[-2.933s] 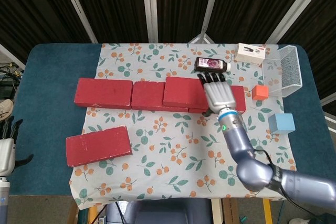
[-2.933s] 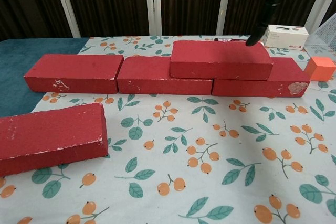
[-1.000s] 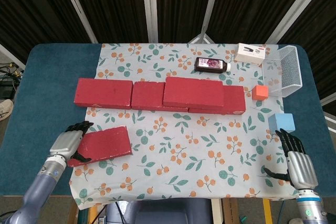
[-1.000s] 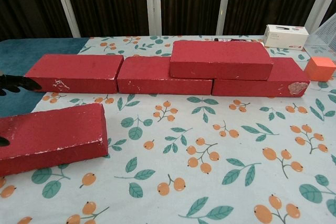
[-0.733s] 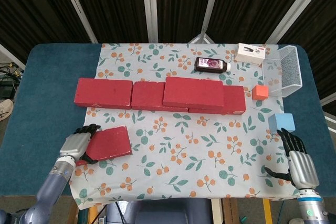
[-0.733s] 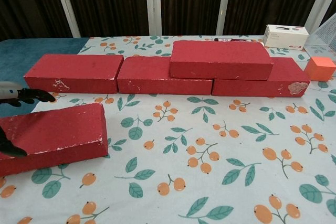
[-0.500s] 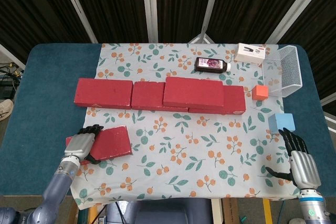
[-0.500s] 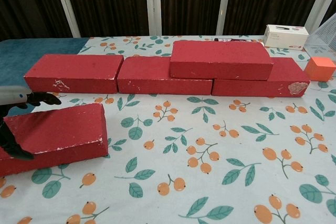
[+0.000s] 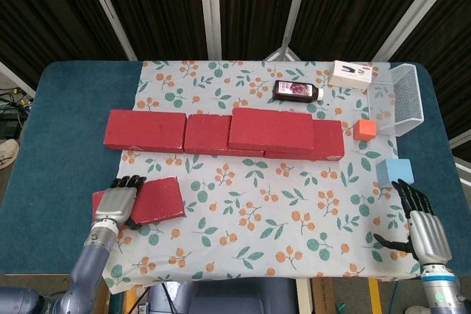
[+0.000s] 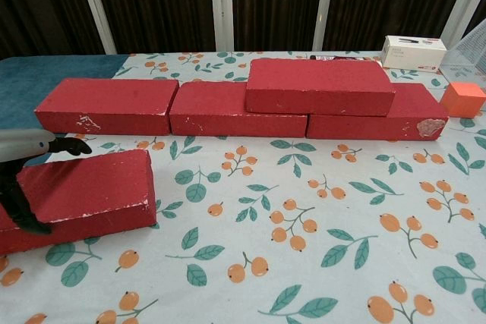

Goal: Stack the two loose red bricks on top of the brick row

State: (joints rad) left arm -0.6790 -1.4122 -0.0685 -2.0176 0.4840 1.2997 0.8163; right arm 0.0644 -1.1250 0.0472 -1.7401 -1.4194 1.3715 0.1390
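Observation:
Three red bricks form a row across the floral cloth, and a fourth red brick lies stacked on the row's middle and right bricks. One loose red brick lies at the front left; it also shows in the chest view. My left hand lies over its left end with the fingers reaching across the far top edge and the thumb down the front face. The brick rests flat on the cloth. My right hand hangs at the front right corner, fingers apart, holding nothing.
Behind the row lie a dark bottle and a white box. A wire basket stands at the back right. An orange cube and a blue cube sit on the right side, the blue one just ahead of my right hand.
My left hand has come right and down from the table's left edge to the loose brick's left end. The brick has not moved. My right hand has moved from the brick row to the front right corner.

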